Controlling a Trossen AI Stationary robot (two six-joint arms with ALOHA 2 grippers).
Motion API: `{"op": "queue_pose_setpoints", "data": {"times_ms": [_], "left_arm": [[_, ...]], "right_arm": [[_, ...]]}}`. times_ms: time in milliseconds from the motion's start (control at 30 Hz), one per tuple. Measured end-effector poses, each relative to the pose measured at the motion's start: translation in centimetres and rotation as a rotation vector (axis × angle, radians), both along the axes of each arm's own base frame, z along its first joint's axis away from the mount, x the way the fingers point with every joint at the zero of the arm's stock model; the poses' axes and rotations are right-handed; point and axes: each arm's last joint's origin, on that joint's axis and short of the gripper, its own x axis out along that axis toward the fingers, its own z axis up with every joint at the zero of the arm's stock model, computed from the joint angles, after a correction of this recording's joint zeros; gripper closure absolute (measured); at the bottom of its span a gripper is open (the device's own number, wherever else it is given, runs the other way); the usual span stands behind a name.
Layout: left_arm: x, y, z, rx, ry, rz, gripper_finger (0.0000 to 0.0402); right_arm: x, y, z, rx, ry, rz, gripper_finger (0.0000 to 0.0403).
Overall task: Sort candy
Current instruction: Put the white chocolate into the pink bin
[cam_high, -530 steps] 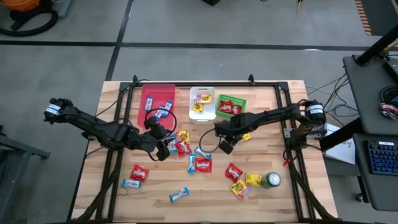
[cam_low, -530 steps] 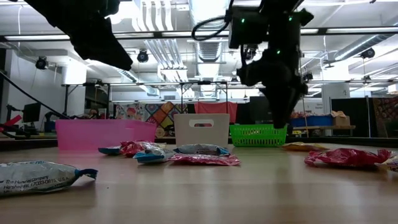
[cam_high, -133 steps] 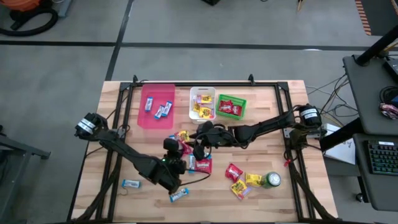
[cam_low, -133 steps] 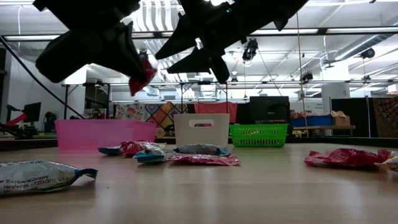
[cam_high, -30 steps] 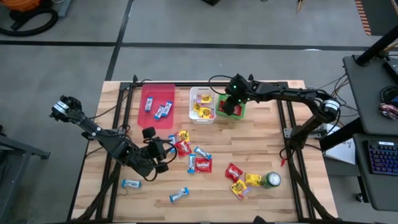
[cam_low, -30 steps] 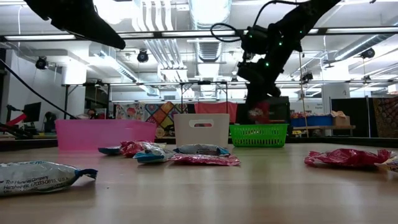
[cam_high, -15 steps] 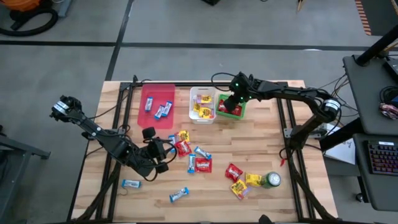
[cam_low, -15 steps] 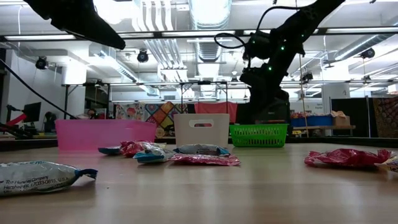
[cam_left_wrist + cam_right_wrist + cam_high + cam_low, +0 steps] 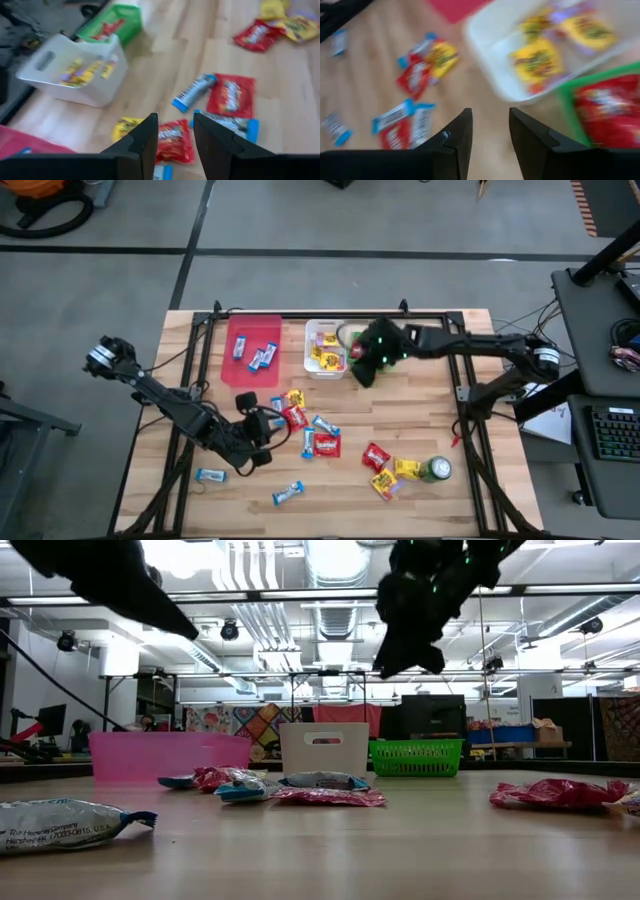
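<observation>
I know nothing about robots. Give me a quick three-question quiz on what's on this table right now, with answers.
1. True or false: the white bin holds yellow packets.
2. Which bin holds red packets? A pink, B white, C green.
3. Fill in: near the table's front right edge, a round green ____ stands beside loose sweets.

Key
1. True.
2. C: the green bin, seen past the open right gripper. The pink bin holds blue bars.
3. Can. The left gripper, also open, hangs over the red packet mid-table.

Little print legible; small lettering on nearest candy wrapper [image 9: 62, 820] unreadable.
</observation>
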Motion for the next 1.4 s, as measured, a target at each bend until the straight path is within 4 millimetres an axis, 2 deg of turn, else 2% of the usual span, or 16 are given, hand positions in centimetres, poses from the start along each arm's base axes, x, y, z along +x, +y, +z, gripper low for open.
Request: {"op": "queue_pose_setpoints", "data": {"times_ms": [133, 233, 400, 533, 667, 900, 1200, 1400], "left_arm": [[0.8, -0.7, -1.1, -0.047, 0.032, -0.035, 0.0289], [1.7, -1.2, -2.0, -0.127, -0.007, 0.01, 0.0278], [3.5, -1.7, -2.7, -0.487, -0.082, 0.256, 0.025], [5.2, -2.7, -3.2, -0.619, 0.004, 0.323, 0.0227], [7.2, -3.6, -4.0, -0.569, 0.076, 0.378, 0.021], [10.1, -3.6, -6.2, -0.466, 0.177, 0.455, 0.0202], [11.1, -2.9, -8.4, -0.42, 0.218, 0.489, 0.0202], [11.5, -2.8, -9.0, -0.415, 0.198, 0.48, 0.0202]], "right_arm": [[0.8, 3.7, 0.3, 0.024, -0.008, 0.089, 0.0289], [1.1, 5.9, 0.3, 0.079, -0.002, 0.106, 0.0292], [1.1, 9.0, 0.2, 0.175, 0.031, 0.109, 0.0299], [0.7, 10.7, -0.2, 0.212, 0.095, 0.123, 0.0305], [0.2, 12.0, -0.5, 0.226, 0.159, 0.141, 0.0304], [-0.1, 13.7, -0.6, 0.236, 0.185, 0.177, 0.0306], [-0.4, 15.2, -0.6, 0.202, 0.188, 0.183, 0.0307], [-0.5, 15.8, -0.7, 0.18, 0.187, 0.183, 0.0307]]}}
